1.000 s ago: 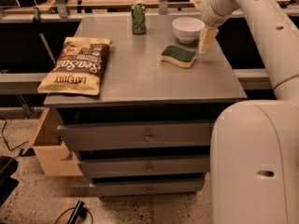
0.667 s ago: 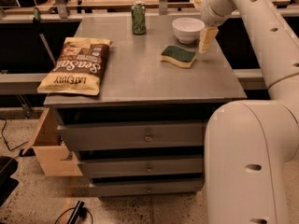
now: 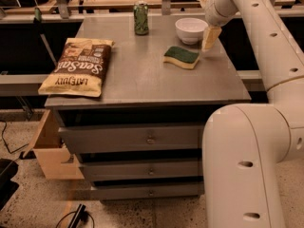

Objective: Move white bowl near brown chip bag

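The white bowl stands upright at the back right of the grey cabinet top. The brown chip bag lies flat at the front left, its "Sea Salt" lettering upside down to the camera. My gripper hangs just to the right of the bowl, pointing down over the cabinet top, close beside the bowl's rim. It holds nothing that I can see.
A green and yellow sponge lies in front of the bowl. A green can stands at the back, left of the bowl. My white arm fills the right side. A wooden box sits on the floor at the left.
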Robot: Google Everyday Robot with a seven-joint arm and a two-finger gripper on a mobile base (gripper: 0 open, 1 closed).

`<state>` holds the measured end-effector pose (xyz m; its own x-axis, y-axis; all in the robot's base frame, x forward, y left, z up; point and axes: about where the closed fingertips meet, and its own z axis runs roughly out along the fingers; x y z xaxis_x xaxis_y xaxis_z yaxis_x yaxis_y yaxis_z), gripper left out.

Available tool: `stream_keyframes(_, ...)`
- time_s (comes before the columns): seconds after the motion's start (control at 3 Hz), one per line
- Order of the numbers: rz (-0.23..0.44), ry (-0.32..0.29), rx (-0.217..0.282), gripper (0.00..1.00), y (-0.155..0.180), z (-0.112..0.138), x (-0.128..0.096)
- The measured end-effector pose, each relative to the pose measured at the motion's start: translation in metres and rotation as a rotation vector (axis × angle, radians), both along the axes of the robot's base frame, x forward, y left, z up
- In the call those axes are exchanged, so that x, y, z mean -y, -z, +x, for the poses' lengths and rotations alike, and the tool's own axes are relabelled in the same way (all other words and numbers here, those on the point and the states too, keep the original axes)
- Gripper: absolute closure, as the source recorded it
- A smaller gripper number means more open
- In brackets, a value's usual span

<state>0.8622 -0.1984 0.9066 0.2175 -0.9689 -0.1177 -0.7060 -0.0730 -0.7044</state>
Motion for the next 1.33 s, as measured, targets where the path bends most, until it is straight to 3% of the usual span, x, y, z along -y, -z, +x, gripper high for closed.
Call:
stream_keyframes(0.67, 0.046, 0.049, -0.026, 0.00, 0.030, 0.015, 0.004)
stream_keyframes(1.0, 0.047, 0.049, -0.026, 0.18, 0.025, 0.015, 0.004)
stream_keyframes(1.33, 0.047, 0.049, -0.026, 0.42, 0.025, 0.014, 0.003)
